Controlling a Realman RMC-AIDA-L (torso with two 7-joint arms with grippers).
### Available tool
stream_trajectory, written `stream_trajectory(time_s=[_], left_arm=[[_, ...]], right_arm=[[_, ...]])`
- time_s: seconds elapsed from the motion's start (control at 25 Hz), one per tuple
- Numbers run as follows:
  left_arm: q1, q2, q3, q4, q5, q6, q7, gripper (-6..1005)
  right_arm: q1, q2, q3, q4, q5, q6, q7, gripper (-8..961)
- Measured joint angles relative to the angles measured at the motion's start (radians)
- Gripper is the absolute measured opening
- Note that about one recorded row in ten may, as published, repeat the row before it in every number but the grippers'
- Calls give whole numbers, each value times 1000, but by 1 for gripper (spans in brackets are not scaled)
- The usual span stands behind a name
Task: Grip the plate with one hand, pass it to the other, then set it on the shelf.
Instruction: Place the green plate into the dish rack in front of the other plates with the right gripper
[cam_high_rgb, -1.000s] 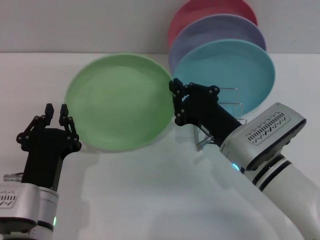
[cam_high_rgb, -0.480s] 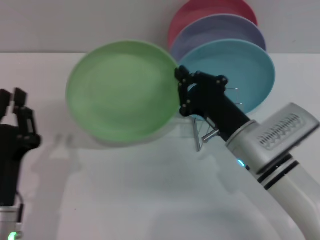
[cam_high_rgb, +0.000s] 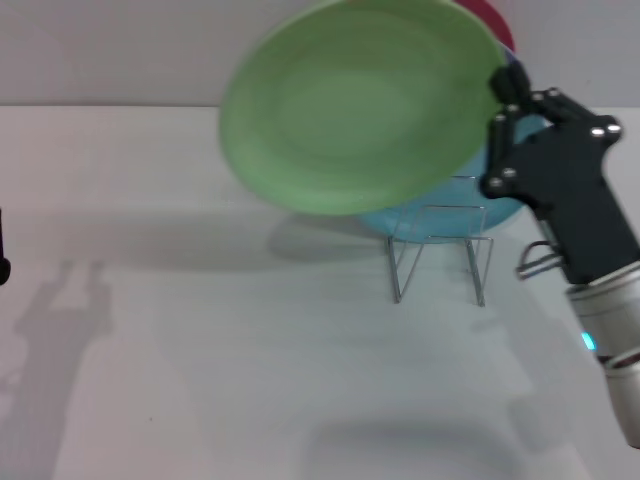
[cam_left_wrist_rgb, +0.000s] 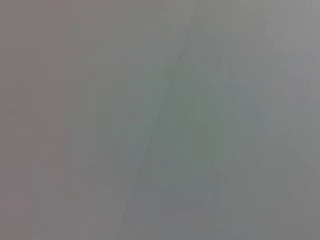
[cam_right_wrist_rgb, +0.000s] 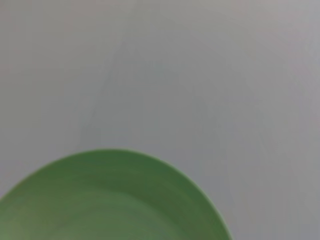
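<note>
Holding green plate (cam_high_rgb: 355, 105), right tool (cam_high_rgb: 497, 125), above shelf (cam_high_rgb: 440, 250)

worktop (cam_high_rgb: 250, 380): white, matte, fills most of the head view | wall (cam_high_rgb: 120, 50): plain pale grey, meets the worktop's far edge in a straight horizontal line | light: soft, from above, casting grey shadows (cam_high_rgb: 60, 310) on the worktop at left and centre | both wrist views: largely plain grey surface

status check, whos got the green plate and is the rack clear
Right gripper clamped on green plate rim, plate aloft above wire rack. Left gripper out of view. Turquoise plate already in rack.
</note>
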Motion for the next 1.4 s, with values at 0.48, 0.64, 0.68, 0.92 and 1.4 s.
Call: stream_trajectory(time_s=[0.48,0.64,0.68,0.92,1.4], left_arm=[[-48,-2,-82,-19,-6,-90,-111,641],[-58,-2,-101,-16,-6,-114,-120,668],[-61,-2,-105,-16,-6,-120,-120,675],[-75,-2,-123,-16,-3,-133,-121,709],[-71,-5,-117,-15,-2,-107,-134,712]], right_arm=[[-11,-3,18,-186,9,-110,-41,14],[-27,-3,19,-205,11,-112,-41,13],[-32,-3,19,-208,11,-112,-41,13],[-57,-3,19,-217,11,-110,-42,12],[-65,-1,-8,-261,4,-66,-42,12]])
